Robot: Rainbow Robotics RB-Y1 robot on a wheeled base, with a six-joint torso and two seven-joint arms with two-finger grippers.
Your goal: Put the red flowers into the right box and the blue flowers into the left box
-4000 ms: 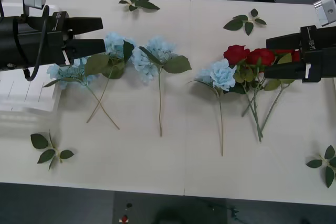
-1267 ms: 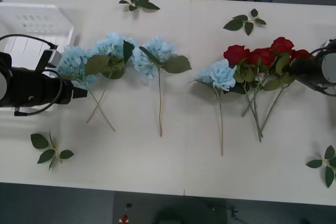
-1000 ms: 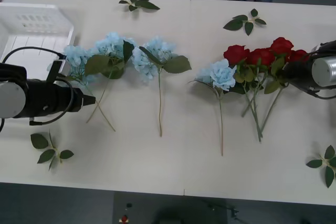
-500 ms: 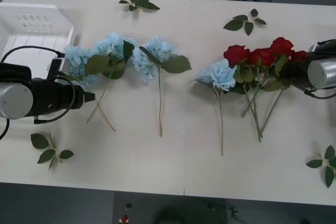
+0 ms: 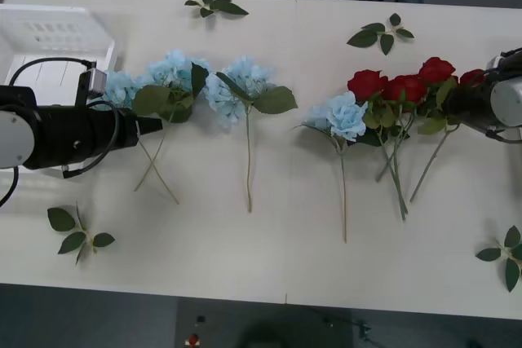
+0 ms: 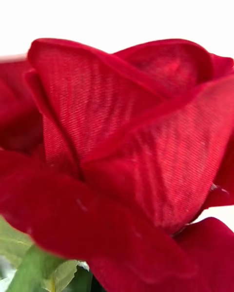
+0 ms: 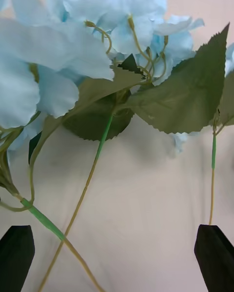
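Stems of the leftmost blue flowers cross just ahead of the left gripper, running lengthwise away from its spread jaws — heads beyond, beside the left box. Right gripper sits at the red flowers, a bloom hard against its camera; whether its jaws pinch cannot be told.

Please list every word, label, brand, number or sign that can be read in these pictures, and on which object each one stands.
There is no readable text: the red flowers, the blue flowers, the left box, the table and both arms carry no legible word, number or sign.
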